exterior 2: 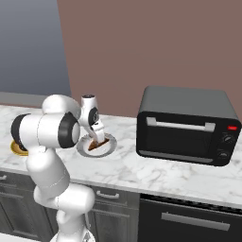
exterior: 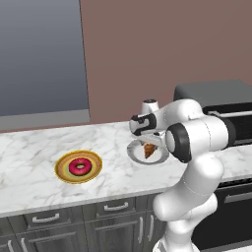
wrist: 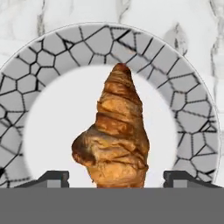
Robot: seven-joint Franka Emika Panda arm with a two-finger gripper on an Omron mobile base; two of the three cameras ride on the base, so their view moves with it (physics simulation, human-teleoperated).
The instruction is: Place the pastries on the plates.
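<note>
Hovering low over the grey-white plate [wrist: 183, 87] with the end effector [wrist: 116, 178] spread wide, straddling the croissant [wrist: 116, 131] and apparently touching it on neither side. Showing the croissant lying in the plate's white middle, pointed end reaching toward the crack-patterned rim, broad end sitting between the two dark fingertips [wrist: 52, 177]. Showing also the pink donut [exterior: 78, 167] resting in the greenish centre of the yellow-orange plate [exterior: 60, 166], toward the left end of the bench [exterior: 29, 147] and nearer its front edge than its back; placing the grey-white plate well apart from it, about midway between the front and back edges, just left of the black toaster oven [exterior 2: 186, 125]. Judging the likely fault from here: rising askew or swinging sideways while so low, thereby clipping the broad end with a fingertip and nudging or rolling the croissant onto the rim or off onto the bench. Judging a second fault: narrowing again before clearing, thereby picking the pastry back up. Giving in the hand view alone the clearance beside each fingertip and the plate's cracked rim pattern; giving in the left base view the donut on its plate and both plates' spacing; giving in the right base view the oven's closeness, with the yellow-orange plate largely hidden behind the arm.
</note>
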